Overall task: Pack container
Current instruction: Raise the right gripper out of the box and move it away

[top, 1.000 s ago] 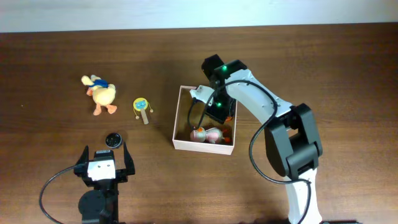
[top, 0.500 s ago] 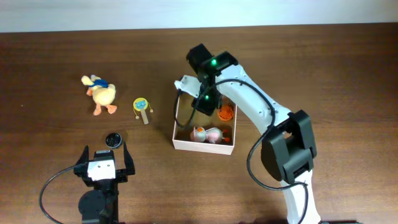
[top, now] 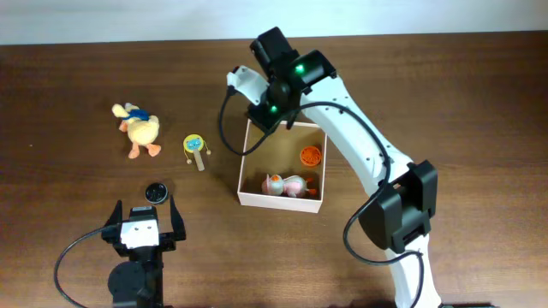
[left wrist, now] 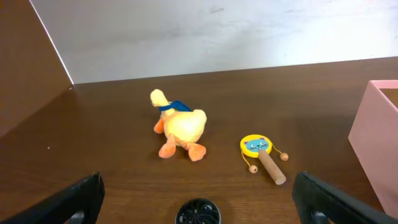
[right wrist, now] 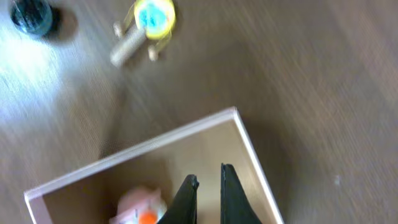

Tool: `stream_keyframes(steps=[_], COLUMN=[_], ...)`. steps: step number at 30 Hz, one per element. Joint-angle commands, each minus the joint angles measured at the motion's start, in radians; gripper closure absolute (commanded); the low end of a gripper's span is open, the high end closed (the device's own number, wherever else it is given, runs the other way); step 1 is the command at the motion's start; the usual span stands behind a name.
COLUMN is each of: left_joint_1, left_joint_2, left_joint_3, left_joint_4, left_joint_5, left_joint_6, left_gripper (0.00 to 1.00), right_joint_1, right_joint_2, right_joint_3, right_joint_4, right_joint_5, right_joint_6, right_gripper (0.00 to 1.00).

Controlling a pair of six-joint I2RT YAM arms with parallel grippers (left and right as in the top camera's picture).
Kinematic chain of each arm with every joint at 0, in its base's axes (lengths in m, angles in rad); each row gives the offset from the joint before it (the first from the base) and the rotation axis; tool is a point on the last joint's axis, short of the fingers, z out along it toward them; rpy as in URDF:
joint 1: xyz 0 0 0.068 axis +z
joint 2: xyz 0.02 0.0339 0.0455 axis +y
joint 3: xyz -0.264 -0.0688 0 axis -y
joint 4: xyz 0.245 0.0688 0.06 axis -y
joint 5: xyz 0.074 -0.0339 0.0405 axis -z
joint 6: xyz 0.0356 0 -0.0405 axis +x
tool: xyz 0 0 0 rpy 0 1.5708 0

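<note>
Right gripper (right wrist: 208,183): you have it clenched, the two dark fingers nearly together with nothing between them.
Right gripper place: in the overhead view it hangs over the upper left corner of the container (top: 278,201); the wrist view puts the fingertips above the tan inside, near a corner of the rim.
Left gripper (top: 144,205): released, jaws spread wide and holding nothing, at the lower left of the overhead frame.
Container place: you will find it just right of centre in the overhead frame, sitting flat on the bench (top: 462,103), open side up, white walls outside and tan inside.
Container contents: a pale pink and white soft toy (top: 287,185) lies along the lower wall; a small orange piece (top: 310,156) sits above it toward the right wall. Neither is touched by a gripper.
Duck (top: 141,130): a yellow plush with orange feet and a blue band, lying on the bench at the left of the frame, well apart from the container.
Rattle drum (top: 195,147): a yellow disc with a blue face on a wooden handle, between the duck and the container, touching neither.
Black cap (top: 155,191): a small round dark thing on the bench, just above your left gripper; the left wrist view shows it between the spread fingers, at the bottom edge of the frame.
</note>
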Motion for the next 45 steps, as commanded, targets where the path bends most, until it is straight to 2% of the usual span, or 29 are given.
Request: stream_keyframes(steps=[1,8,19,26,34,45], left_joint_1=[-0.006,-0.006,-0.006,-0.006,-0.006,-0.006], left_joint_2=[-0.007,-0.007,-0.007,-0.007,-0.007,-0.007], left_joint_3=[-0.008,-0.008,-0.008,-0.008,-0.008,-0.008], left_joint_4=[0.003,0.003,0.003,0.003,0.003,0.003], left_joint_5=[0.008,0.008,0.008,0.008,0.008,0.008], left_joint_6=[-0.005,-0.005,-0.005,-0.005,-0.005,-0.005], left_gripper=[0.01,0.01,0.01,0.01,0.01,0.01], right_joint_1=[0.055,0.12,0.105,0.093,-0.022,-0.292], right_joint_2=[0.004,0.004,0.004,0.004,0.004,0.004], right_joint_3=[0.02,0.019,0.019,0.019,0.019,0.019], right_joint_4=[0.04,0.092,0.095,0.075,0.034,-0.043], right_joint_5=[-0.058,-0.03,-0.008,0.183,0.302,0.354], right_joint_6=[0.026,0.029,0.097,0.165,0.356,0.545], right_gripper=[0.96,0.96,0.96,0.96,0.96,0.96])
